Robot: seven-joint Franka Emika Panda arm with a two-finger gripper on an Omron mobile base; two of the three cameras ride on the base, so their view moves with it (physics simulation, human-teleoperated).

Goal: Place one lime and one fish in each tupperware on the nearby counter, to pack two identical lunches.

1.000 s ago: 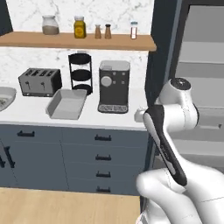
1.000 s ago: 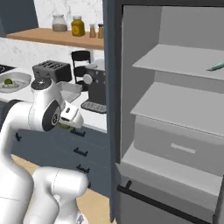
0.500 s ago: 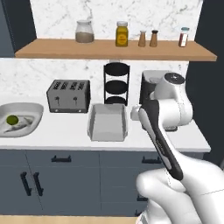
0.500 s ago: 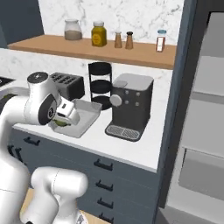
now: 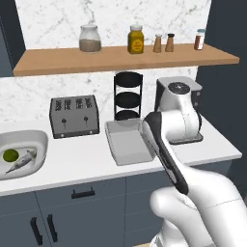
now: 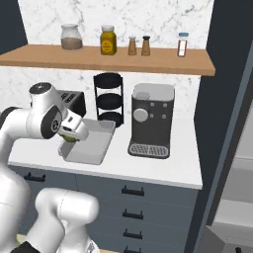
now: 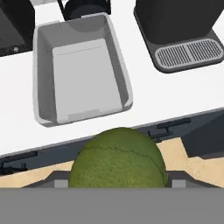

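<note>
Carrying a lime to the empty grey tub

The gripper (image 6: 70, 134) is grasping a lime (image 7: 117, 159), held in front of the table edge (image 5: 212, 157) just short of the light grey tub (image 5: 128, 141), which sits empty between the toaster (image 5: 73, 115) and the coffee machine (image 5: 179, 110). At the far left, the whiter tub (image 5: 42, 144) already holds one lime (image 5: 10, 155) and a fish (image 5: 20, 161), so that lunch looks packed. The step in hand seems to be delivering this lime; next the arm needs to reach forward over the grey tub's near wall, lower, and let go so the round fruit lands inside without rolling out. A fish for this tub is yet to be brought
</note>
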